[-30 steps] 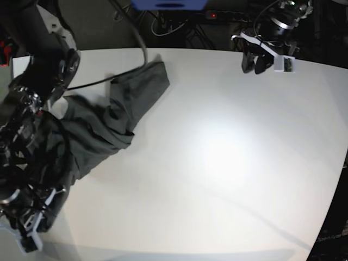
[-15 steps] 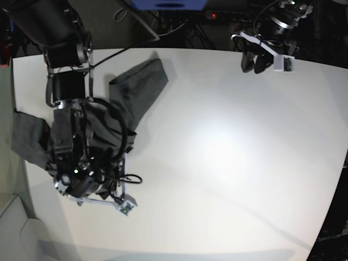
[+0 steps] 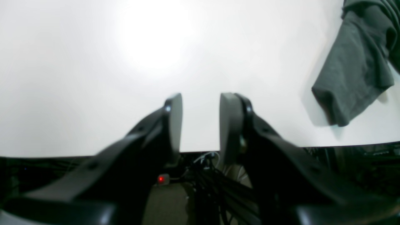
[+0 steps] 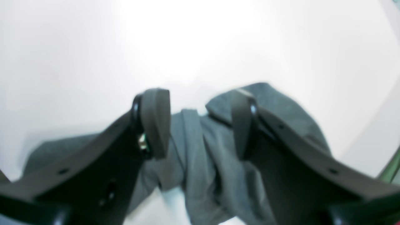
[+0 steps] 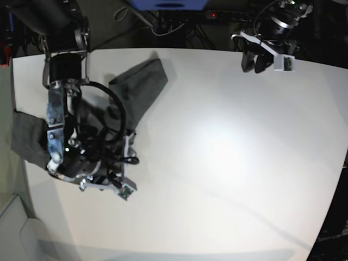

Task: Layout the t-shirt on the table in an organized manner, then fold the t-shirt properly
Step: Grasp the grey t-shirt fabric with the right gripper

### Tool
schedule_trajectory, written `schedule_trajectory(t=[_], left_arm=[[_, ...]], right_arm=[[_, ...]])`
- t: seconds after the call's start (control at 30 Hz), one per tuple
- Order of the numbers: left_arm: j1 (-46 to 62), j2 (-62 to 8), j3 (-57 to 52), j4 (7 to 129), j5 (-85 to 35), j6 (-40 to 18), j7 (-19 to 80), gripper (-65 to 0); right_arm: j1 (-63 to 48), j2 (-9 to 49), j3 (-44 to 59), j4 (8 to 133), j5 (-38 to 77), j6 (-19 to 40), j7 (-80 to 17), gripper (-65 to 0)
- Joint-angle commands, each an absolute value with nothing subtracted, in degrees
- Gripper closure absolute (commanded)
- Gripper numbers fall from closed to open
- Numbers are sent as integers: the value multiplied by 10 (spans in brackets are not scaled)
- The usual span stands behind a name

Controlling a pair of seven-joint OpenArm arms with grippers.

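The dark grey t-shirt [image 5: 138, 87] lies crumpled at the left of the white table [image 5: 228, 163]. One end points toward the far edge and another part [image 5: 26, 138] droops over the left edge. My right arm [image 5: 60, 109] hangs over the bunched middle. In the right wrist view, my right gripper [image 4: 198, 125] is open just above folds of the t-shirt [image 4: 193, 156], with nothing pinched. My left gripper [image 5: 260, 58] hovers at the table's far right edge. It [image 3: 200, 125] is open and empty, with a t-shirt end [image 3: 353, 78] off to its left.
Black cables from the right arm loop over the cloth [image 5: 117, 157]. Beyond the far table edge [image 3: 93, 154] are cables and a power strip with a red light [image 3: 161, 179]. Bare white tabletop [image 4: 93, 47] stretches from the centre to the right.
My right arm swung in from the near-left corner to above the shirt's middle. Its gripper went from shut to open and let go of the cloth. The left arm stayed still.
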State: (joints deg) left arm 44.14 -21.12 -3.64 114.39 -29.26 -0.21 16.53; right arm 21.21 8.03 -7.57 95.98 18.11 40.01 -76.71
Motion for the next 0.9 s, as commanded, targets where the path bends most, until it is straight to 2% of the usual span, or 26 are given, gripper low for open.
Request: schedule_trajectory(t=[0.0, 0.27, 0.57, 0.87], left_arm=[[446, -216, -38, 1153, -294, -6, 153, -195], [444, -216, -38, 1152, -294, -6, 153, -195], [442, -216, -38, 1152, -294, -6, 153, -195], [446, -216, -38, 1152, -294, -6, 153, -195]], right_arm=[[210, 95, -56, 969, 175, 400, -767, -320], [98, 138, 56, 970, 175, 400, -726, -321], [34, 133, 61, 996, 175, 400, -709, -321], [12, 133, 60, 993, 175, 400, -650, -322]])
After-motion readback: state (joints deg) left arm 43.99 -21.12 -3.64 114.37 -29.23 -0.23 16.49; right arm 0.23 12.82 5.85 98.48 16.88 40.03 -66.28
